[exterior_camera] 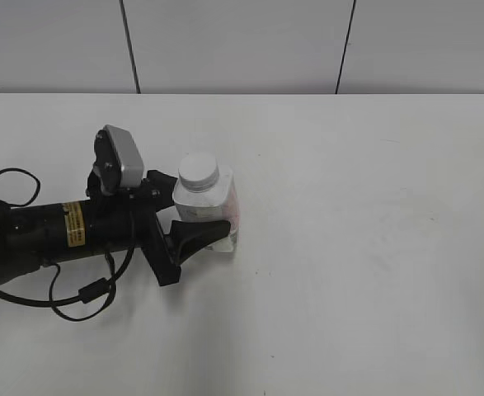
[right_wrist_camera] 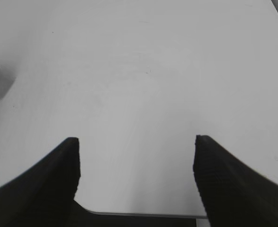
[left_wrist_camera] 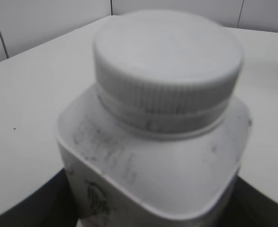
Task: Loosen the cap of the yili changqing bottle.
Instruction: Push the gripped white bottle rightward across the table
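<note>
Three cameras: one raised and slanted, two riding the wrists.

The exterior view looks down at a slant across the tabletop (exterior_camera: 373, 247) toward a panelled back wall, taking in the left claw (exterior_camera: 194, 216) and the yili changqing bottle (exterior_camera: 206, 202) left of centre. The left wrist view sits very close to that same bottle (left_wrist_camera: 153, 165), its cap (left_wrist_camera: 167, 61) filling the frame slightly blurred. The right wrist view looks past the right claw (right_wrist_camera: 136, 156) onto bare tabletop (right_wrist_camera: 143, 71), with a bit of the bottle at its left edge.
</note>
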Tool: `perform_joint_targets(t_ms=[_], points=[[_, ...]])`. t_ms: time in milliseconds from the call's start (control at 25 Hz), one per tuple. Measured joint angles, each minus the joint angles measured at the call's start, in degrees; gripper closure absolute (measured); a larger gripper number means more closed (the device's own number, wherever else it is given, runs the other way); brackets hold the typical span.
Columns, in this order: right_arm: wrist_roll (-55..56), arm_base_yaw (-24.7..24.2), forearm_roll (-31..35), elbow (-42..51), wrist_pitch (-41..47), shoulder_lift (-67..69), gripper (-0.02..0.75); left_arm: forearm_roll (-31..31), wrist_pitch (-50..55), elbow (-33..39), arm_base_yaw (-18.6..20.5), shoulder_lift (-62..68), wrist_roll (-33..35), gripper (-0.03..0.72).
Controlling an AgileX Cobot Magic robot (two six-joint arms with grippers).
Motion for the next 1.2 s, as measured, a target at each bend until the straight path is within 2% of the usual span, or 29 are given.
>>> perform_joint_targets(t_ms=[400, 520, 760, 920, 1080, 1200], points=[[-1.4, 0.0, 1.3, -0.1, -0.2, 3.7, 0.151, -0.1, 0.4, -0.1, 0.0, 0.1, -0.1, 0.230], [-7.2, 0.0, 3.0, -1.1, -1.7, 11.5, 0.151, -0.1, 1.2, -0.1, 0.0, 0.1, -0.2, 0.230], [-17.8, 0.0, 10.1, -5.1, -11.4, 28.6, 0.151, 0.0, 3.4, -0.1, 0.0, 0.1, -0.2, 0.230], [-22.2, 0.0, 14.4, -10.6, -10.5, 41.7, 0.151, 0.1, 4.0, -0.1, 0.0, 0.1, -0.2, 0.230], [-25.9, 0.0, 15.1, -18.3, -5.1, 55.5, 0.158, 0.1, 4.5, -0.1, 0.0, 0.1, -0.9, 0.230], [-28.7, 0.0, 15.2, -24.0, -1.7, 62.5, 0.210, 0.1, 5.2, -0.1, 0.0, 0.1, -1.0, 0.230]])
